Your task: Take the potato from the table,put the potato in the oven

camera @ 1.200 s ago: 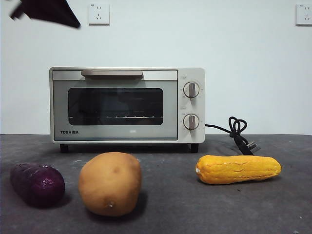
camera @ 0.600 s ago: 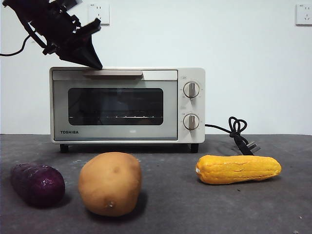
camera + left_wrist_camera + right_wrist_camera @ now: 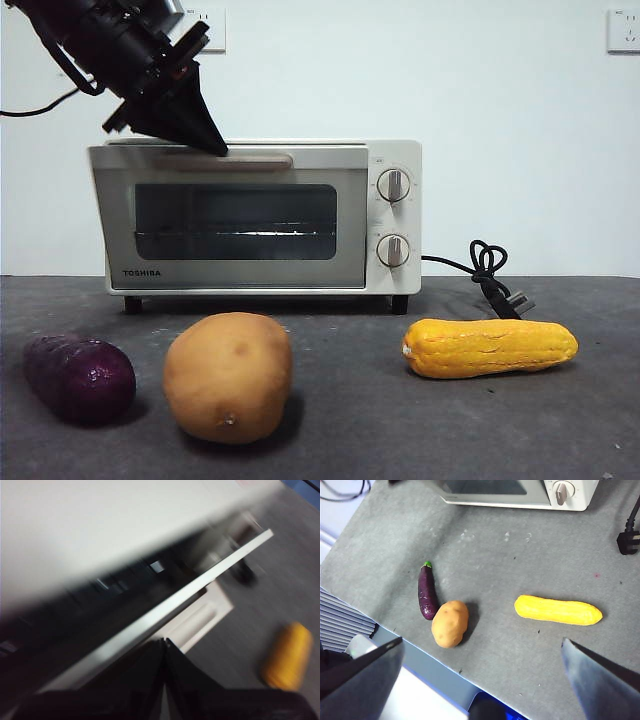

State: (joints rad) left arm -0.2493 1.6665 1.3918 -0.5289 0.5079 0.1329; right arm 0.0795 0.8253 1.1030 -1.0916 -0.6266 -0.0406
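The tan-brown potato [image 3: 228, 377] lies on the dark grey table [image 3: 400, 430] in front of the cream-white oven [image 3: 395, 200]. My left gripper [image 3: 214, 148] reaches down from the upper left, its shut tips at the middle of the bar handle [image 3: 245, 161]. The oven's door [image 3: 240, 225] leans out a little at the top. In the blurred left wrist view the left gripper [image 3: 164, 643] has its jaws pressed together against the door's top edge [image 3: 200, 582]. My right gripper [image 3: 482, 642] hangs open, high over the potato [image 3: 450, 623], holding nothing.
A dark purple eggplant lies left of the potato, close to it. A long bumpy yellow vegetable [image 3: 490, 347] lies to the right. The oven's black cord and plug [image 3: 487, 268] lie behind that vegetable. The table's near edge [image 3: 415, 655] shows in the right wrist view.
My left gripper has come down from the top left corner to the oven's handle. The door, flush before, now tilts out at its top.
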